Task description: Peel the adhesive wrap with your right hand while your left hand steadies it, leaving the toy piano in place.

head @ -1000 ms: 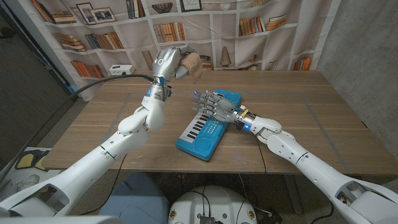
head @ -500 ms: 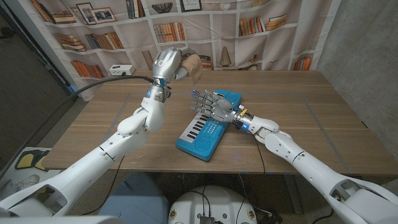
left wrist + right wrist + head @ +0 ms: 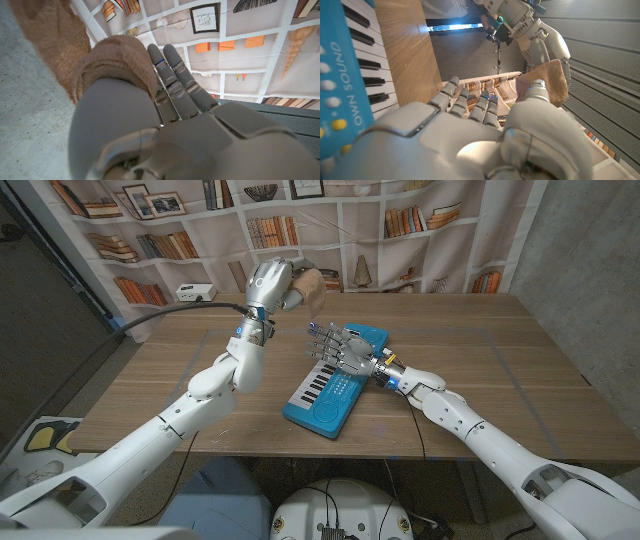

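My left hand (image 3: 267, 281) is raised above the table's far side and holds a tan roll of adhesive wrap (image 3: 308, 284). In the left wrist view the wrap (image 3: 85, 60) lies over the tip of the left thumb, with a loose tail hanging off it. The blue toy piano (image 3: 330, 392) lies slantwise on the table's middle. My right hand (image 3: 339, 346) hovers over the piano's far end, fingers spread and holding nothing, a short way below and right of the wrap. The right wrist view looks past the right hand (image 3: 470, 140) at the wrap (image 3: 547, 80) and the piano keys (image 3: 350, 75).
The wooden table (image 3: 500, 370) spreads to both sides of the piano. A bookshelf backdrop (image 3: 400, 225) stands behind the far edge. A black cable (image 3: 170, 308) runs from the left arm toward the near left.
The right hand has crept slightly left over the piano's far end. The left hand keeps the wrap where it was.
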Controlling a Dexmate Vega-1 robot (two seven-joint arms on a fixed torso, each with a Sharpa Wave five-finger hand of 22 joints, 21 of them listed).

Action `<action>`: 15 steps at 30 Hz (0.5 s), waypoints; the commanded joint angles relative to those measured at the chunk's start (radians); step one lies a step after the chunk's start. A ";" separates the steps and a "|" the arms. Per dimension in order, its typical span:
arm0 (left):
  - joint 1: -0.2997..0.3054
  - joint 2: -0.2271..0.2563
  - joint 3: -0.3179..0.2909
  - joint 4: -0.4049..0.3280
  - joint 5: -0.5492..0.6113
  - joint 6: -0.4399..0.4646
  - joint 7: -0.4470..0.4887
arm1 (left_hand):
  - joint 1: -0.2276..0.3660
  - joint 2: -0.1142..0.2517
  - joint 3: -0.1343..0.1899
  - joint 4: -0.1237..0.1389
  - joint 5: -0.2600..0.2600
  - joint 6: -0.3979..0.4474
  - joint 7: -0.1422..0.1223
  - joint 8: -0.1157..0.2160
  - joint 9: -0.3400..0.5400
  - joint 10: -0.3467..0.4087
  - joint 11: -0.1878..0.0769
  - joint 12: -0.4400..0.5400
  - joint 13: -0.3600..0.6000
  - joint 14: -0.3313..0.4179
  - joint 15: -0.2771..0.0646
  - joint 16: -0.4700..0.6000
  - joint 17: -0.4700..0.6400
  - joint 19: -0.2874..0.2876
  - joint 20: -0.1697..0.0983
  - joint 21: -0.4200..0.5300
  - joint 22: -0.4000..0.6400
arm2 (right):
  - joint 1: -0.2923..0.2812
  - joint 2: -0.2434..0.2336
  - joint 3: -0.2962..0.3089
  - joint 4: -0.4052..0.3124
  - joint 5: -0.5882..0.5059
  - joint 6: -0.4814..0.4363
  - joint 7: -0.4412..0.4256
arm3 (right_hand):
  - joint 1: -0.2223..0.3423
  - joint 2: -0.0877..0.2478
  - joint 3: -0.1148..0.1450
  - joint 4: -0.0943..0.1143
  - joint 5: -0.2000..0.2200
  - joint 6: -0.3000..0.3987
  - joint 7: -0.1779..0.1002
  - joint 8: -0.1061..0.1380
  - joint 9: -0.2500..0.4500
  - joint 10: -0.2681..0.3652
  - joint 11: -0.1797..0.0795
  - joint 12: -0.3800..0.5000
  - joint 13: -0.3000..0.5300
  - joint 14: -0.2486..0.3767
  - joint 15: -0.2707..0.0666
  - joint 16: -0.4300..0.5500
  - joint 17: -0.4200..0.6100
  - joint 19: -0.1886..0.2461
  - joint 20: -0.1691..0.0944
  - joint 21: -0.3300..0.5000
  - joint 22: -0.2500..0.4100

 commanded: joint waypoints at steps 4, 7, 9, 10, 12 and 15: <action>0.005 0.004 0.001 0.000 0.008 0.001 0.005 | 0.009 -0.001 -0.001 0.002 0.002 0.033 -0.026 0.004 0.001 0.024 -0.011 0.008 0.004 0.012 0.001 -0.002 0.003 -0.001 0.000 0.010 0.002 | 0.003 0.028 0.012 0.044 0.019 -0.017 0.042 | -0.047 0.021 -0.008 0.029 0.006 0.026 0.000 0.013 0.002 0.014 -0.002 0.009 -0.001 0.010 -0.129 0.011 0.010 0.006 0.015 0.011 0.002; 0.006 0.006 0.004 0.003 0.016 0.004 0.008 | 0.010 -0.001 -0.001 0.001 0.002 0.034 -0.027 0.004 0.001 0.023 -0.011 0.007 0.003 0.012 0.001 -0.002 0.003 -0.002 0.000 0.011 0.002 | 0.004 0.035 0.018 0.047 0.034 -0.031 0.042 | -0.073 0.024 -0.016 0.047 0.009 0.003 0.010 0.003 0.003 0.026 0.011 0.016 -0.002 0.023 -0.133 0.016 0.014 0.009 0.016 0.014 0.002; 0.006 0.008 0.005 0.003 0.022 0.006 0.009 | 0.010 -0.001 -0.001 0.001 0.002 0.034 -0.025 0.004 0.001 0.023 -0.011 0.007 0.003 0.013 0.001 -0.002 0.003 -0.002 0.000 0.012 0.002 | 0.004 0.039 0.021 0.053 0.039 -0.033 0.046 | -0.076 0.024 -0.017 0.049 0.010 -0.001 0.014 0.002 0.003 0.041 0.008 0.022 -0.002 0.025 -0.134 0.016 0.014 0.010 0.017 0.015 0.002; 0.006 0.008 0.006 0.003 0.022 0.006 0.010 | 0.010 -0.001 -0.001 0.001 0.002 0.033 -0.026 0.004 0.002 0.022 -0.011 0.006 0.002 0.013 0.001 -0.002 0.003 -0.002 0.000 0.013 0.002 | 0.005 0.041 0.021 0.057 0.039 -0.033 0.051 | -0.077 0.025 -0.017 0.049 0.010 -0.001 0.013 0.002 0.003 0.045 0.006 0.024 -0.002 0.026 -0.134 0.016 0.014 0.011 0.017 0.015 0.001; 0.007 0.008 0.006 0.003 0.022 0.007 0.011 | 0.010 -0.001 -0.001 0.001 0.002 0.032 -0.027 0.004 0.002 0.023 -0.011 0.006 0.003 0.013 0.001 -0.002 0.003 -0.003 0.001 0.014 0.001 | 0.005 0.043 0.022 0.057 0.039 -0.036 0.050 | -0.077 0.026 -0.016 0.050 0.011 -0.001 0.015 0.002 0.003 0.051 0.004 0.026 -0.002 0.029 -0.136 0.017 0.013 0.012 0.016 0.016 0.001; 0.007 0.009 0.007 0.004 0.030 0.011 0.015 | 0.010 -0.002 -0.002 0.001 0.002 0.033 -0.027 0.004 0.002 0.024 -0.011 0.006 0.003 0.012 0.001 -0.002 0.003 -0.003 0.001 0.015 0.001 | 0.002 0.045 0.024 0.057 0.040 -0.036 0.049 | -0.080 0.023 -0.018 0.051 0.012 0.009 0.021 0.006 0.004 0.056 0.003 0.028 -0.002 0.030 -0.135 0.016 0.013 0.014 0.018 0.017 0.001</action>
